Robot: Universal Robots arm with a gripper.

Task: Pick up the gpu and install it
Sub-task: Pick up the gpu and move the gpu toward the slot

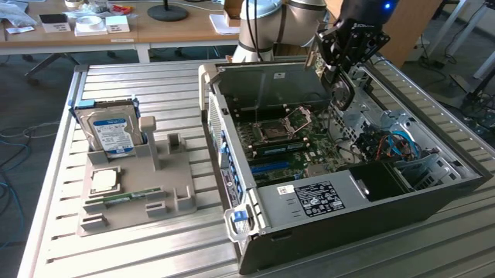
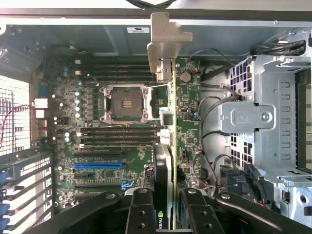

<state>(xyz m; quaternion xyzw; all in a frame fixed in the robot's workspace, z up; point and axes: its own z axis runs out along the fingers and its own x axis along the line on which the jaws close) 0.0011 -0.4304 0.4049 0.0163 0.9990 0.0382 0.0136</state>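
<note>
The gpu is a thin dark card seen edge-on in the wrist view, with its silver bracket at the far end. My gripper is shut on it, one black finger on each side. In the exterior view the gripper hangs over the far right part of the open computer case, and the gpu dangles below it, above the motherboard. The card hovers over the board beside the CPU socket; it touches no slot. A blue expansion slot lies to one side.
A grey parts holder on the slatted table holds a blue-labelled hard drive, a CPU and a green RAM stick. Cables and a metal drive cage crowd the case beside the board.
</note>
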